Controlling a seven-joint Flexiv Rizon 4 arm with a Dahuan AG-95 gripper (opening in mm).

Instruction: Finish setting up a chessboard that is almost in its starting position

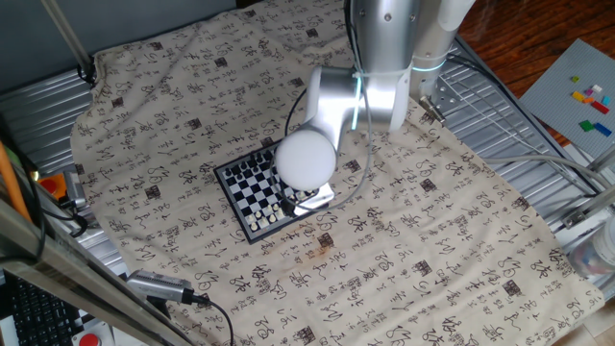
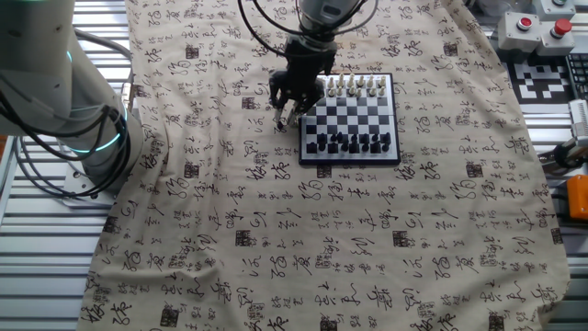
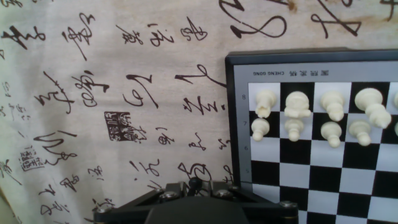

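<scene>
The small chessboard (image 2: pixel 350 116) lies on the patterned cloth, with white pieces (image 2: pixel 355 87) along its far side and black pieces (image 2: pixel 349 142) along its near side. My gripper (image 2: pixel 290 108) hangs just off the board's left edge, over the cloth. In the hand view the gripper (image 3: pixel 194 186) shows at the bottom edge. Nothing is pinched between the nearly closed jaws. The board's corner (image 3: pixel 239 124) and two rows of white pieces (image 3: pixel 296 104) fill the right side. In one fixed view my arm's wrist hides part of the board (image 1: pixel 248 190).
The calligraphy-print cloth (image 2: pixel 303 239) covers the table. A brown stain (image 1: pixel 321 248) marks the cloth near the board. Cables run over the cloth by the arm. Button boxes (image 2: pixel 537 28) stand at the far right, and a camera mount (image 1: pixel 154 285) is at the table edge.
</scene>
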